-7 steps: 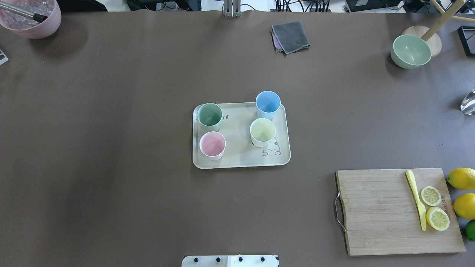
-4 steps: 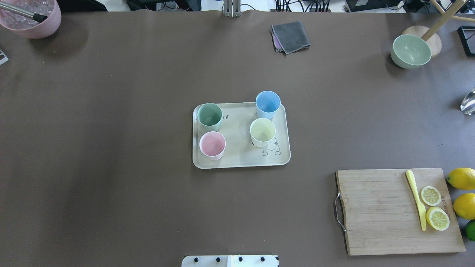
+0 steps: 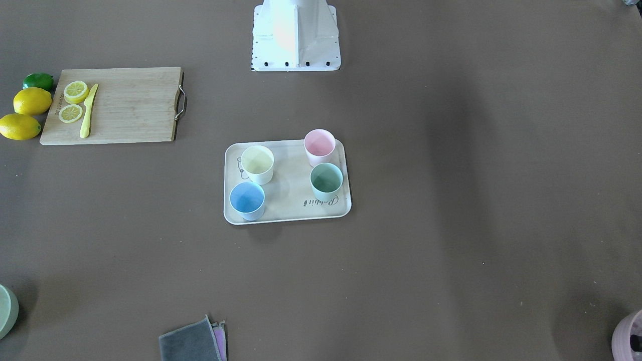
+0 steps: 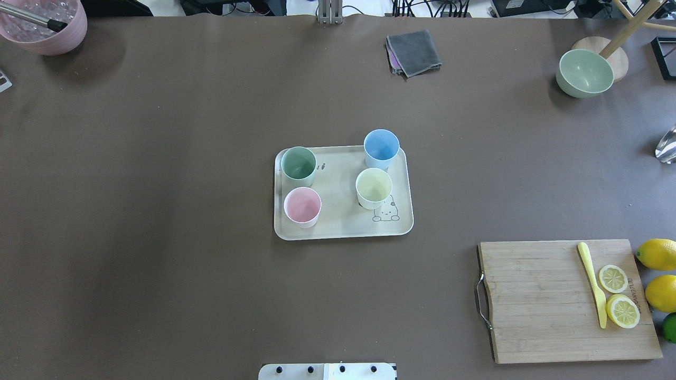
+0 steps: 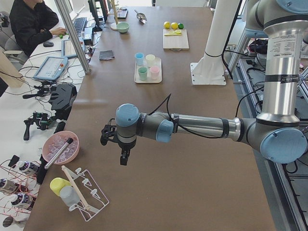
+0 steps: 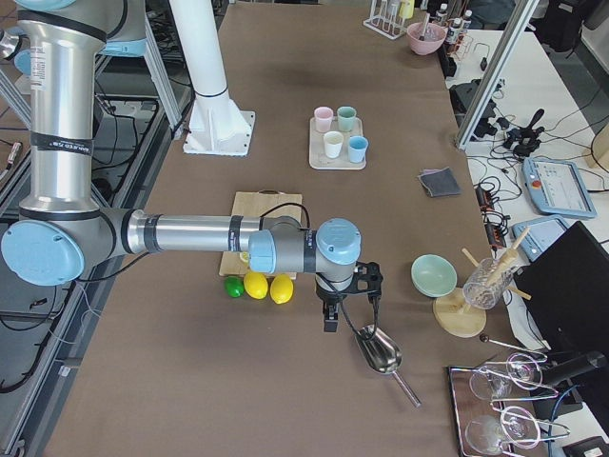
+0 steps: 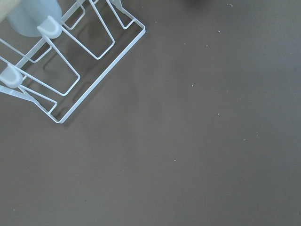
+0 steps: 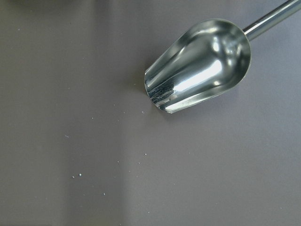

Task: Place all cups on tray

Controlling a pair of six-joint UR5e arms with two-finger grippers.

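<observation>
**Four cups on the tray, both arms well away**

The tray [image 4: 343, 228] is a cream rectangle with rounded corners and a low raised rim. It lies flat in the middle of the matte brown table [image 4: 158, 221]. All four cups stand upright on it, mouths open. They are smooth, tapered, handleless tumblers.

Seen from overhead, the green cup [image 4: 298, 164] is at the tray's 10 o'clock and the pink cup [image 4: 302, 207] just beside it at 8 o'clock. The blue cup [image 4: 381, 148] sits at 1 o'clock against the far rim. The yellow cup [image 4: 374, 188] is at 3 o'clock, just above the bear drawing.

From the tray, a grained wooden board [image 4: 538, 301] with a metal handle lies at 4 o'clock, carrying a yellow knife [image 4: 592, 282] and two lemon slices [image 4: 612, 278]. A folded grey cloth [image 4: 414, 51] lies at 1 o'clock and a round green bowl [image 4: 585, 73] at 2 o'clock.

The left fingers [image 5: 123, 158] hang over bare table near a white wire rack [image 7: 70, 70]. The right fingers [image 6: 329, 320] hang beside a shiny steel scoop [image 8: 200, 63]. Both show only in the side views, so I cannot tell whether they are released or clenched.

Against the overhead frames of a second ago, nothing has shifted: tray, cups and the rest lie exactly as they did.
</observation>
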